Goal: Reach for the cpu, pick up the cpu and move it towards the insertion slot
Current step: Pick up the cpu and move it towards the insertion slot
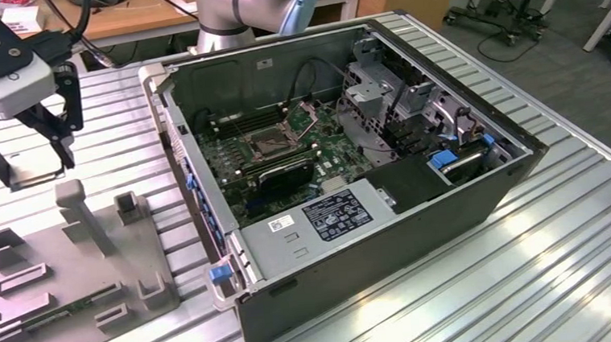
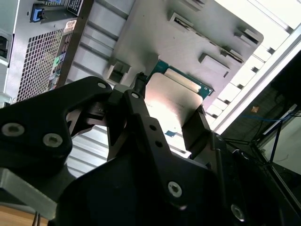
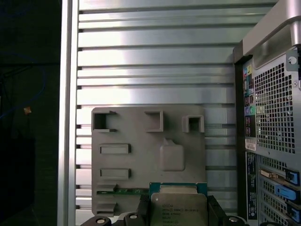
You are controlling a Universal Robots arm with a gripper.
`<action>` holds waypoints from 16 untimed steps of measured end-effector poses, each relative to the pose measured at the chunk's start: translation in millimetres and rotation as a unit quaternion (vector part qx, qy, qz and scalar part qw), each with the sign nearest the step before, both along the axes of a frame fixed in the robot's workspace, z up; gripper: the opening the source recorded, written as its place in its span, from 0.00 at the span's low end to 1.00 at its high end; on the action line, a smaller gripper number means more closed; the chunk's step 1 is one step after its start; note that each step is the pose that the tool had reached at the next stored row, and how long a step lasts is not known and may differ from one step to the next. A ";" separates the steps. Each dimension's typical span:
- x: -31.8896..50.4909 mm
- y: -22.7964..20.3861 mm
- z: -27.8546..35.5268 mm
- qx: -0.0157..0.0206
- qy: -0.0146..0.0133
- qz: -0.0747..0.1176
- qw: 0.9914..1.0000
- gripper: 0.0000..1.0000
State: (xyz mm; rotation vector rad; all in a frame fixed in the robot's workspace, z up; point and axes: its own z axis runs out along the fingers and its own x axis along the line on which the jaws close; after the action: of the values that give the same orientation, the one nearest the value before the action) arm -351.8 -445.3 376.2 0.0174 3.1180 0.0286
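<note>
Gripper (image 1: 38,169) is clamped on the cpu (image 3: 178,208), fingers (image 3: 214,209) pinching 2 opposite edges. The cpu is a flat square w/ pale silver top, faint print and a green rim. It's held up near the grey tray (image 3: 141,136), well apart from the slot (image 1: 272,142) inside the case (image 1: 416,212).

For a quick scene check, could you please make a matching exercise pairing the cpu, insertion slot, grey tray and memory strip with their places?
Things:
1. cpu
2. insertion slot
3. grey tray
4. memory strip

Places:
A. on the motherboard inside the computer case
B. on the slatted table beside the case
C. held in the gripper
D. lying in the tray

Pairs: 1-C, 2-A, 3-B, 4-D.
</note>
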 end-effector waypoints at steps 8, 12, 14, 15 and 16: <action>5.2 0.0 0.0 0.000 0.000 0.000 1.000 0.55; 8.0 0.0 0.0 0.000 0.000 0.000 1.000 0.55; 9.7 0.0 0.0 0.000 0.000 0.000 1.000 0.55; 10.7 0.0 0.0 0.000 0.000 0.000 1.000 0.55; 11.7 0.0 0.0 0.000 0.000 0.000 1.000 0.55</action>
State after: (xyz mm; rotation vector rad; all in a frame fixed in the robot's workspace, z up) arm -340.1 -445.3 376.1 0.0174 3.1181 0.0286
